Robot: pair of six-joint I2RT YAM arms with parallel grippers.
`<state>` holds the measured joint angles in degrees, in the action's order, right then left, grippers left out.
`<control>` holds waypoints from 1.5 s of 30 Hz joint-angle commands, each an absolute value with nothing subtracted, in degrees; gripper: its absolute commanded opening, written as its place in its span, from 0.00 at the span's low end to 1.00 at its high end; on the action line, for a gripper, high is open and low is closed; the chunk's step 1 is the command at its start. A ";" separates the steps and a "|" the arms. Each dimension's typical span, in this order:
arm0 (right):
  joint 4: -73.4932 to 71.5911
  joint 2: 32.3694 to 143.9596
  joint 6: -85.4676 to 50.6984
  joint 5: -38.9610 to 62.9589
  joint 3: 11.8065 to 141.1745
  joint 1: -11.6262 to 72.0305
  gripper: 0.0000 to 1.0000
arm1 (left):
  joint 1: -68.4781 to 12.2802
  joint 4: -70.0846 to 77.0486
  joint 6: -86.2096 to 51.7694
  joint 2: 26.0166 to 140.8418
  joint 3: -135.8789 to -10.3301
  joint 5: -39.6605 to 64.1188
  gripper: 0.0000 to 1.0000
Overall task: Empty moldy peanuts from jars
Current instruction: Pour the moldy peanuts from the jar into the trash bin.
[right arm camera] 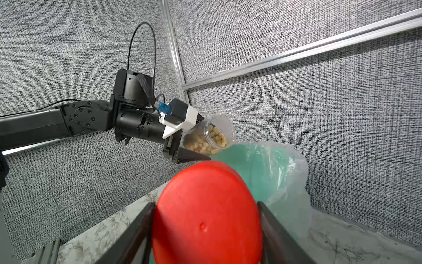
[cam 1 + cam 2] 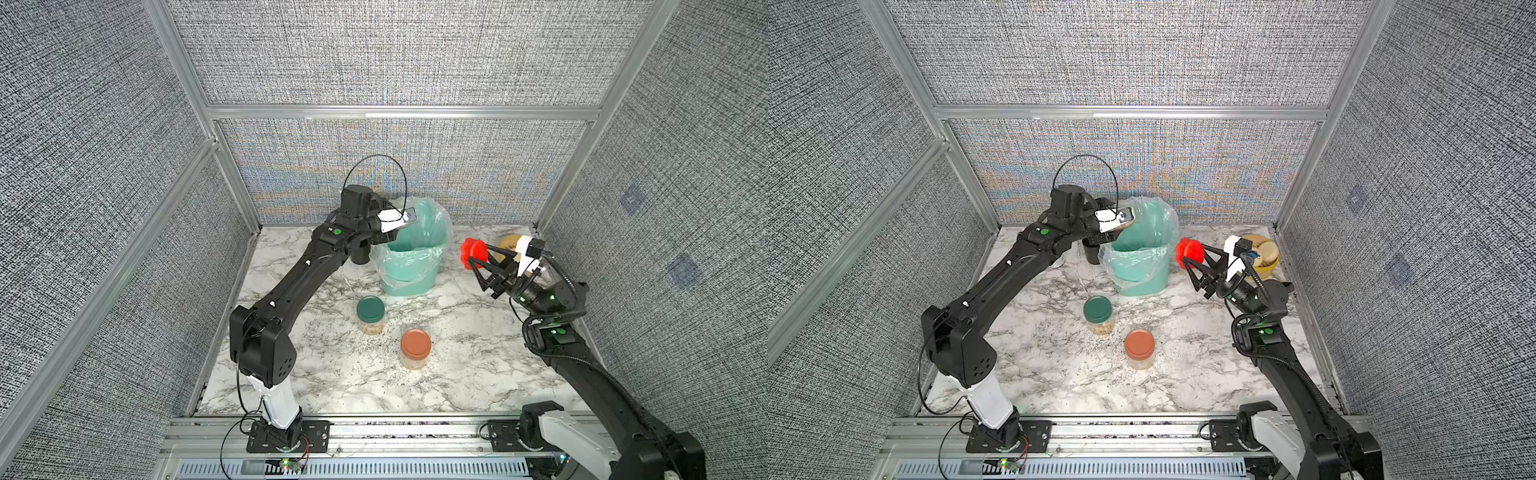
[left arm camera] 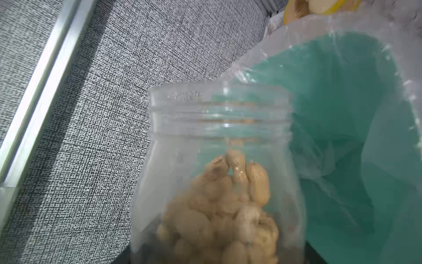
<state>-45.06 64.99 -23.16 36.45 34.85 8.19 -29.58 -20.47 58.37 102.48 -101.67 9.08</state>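
My left gripper (image 1: 205, 139) is shut on an open clear jar (image 1: 209, 134). The jar lies tilted, mouth toward the green bin (image 2: 409, 278), just above its lined rim. Tan moldy peanuts (image 3: 228, 205) fill the jar's lower part; none shows falling. To the bin's right, above the table, my right gripper (image 1: 206, 219) is shut on the red lid (image 2: 473, 249). Two closed jars of peanuts stand mid-table. One has a dark green lid (image 2: 370, 309), the other an orange lid (image 2: 415, 344).
A yellow bowl of cream discs (image 2: 1264, 253) sits in the back right corner behind my right wrist. A black mug (image 2: 1091, 253) stands left of the bin under my left wrist. Grey fabric walls with metal rails close in three sides.
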 commanded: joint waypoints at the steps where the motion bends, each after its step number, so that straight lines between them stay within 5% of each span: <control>1: -47.43 64.54 -24.03 35.38 34.41 7.59 0.00 | -29.79 -18.47 64.69 103.30 -102.71 5.11 0.00; 26: -55.31 62.75 -27.75 36.73 27.01 4.39 0.00 | -34.09 -0.60 111.45 112.62 -103.04 -14.14 0.00; 45: -58.78 62.67 -28.67 38.32 25.22 2.59 0.00 | -34.89 -8.13 134.24 110.00 -101.14 -7.09 0.00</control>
<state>-56.01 62.65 -27.92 38.04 25.34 2.76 -34.85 -7.05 118.58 110.98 -102.06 -9.67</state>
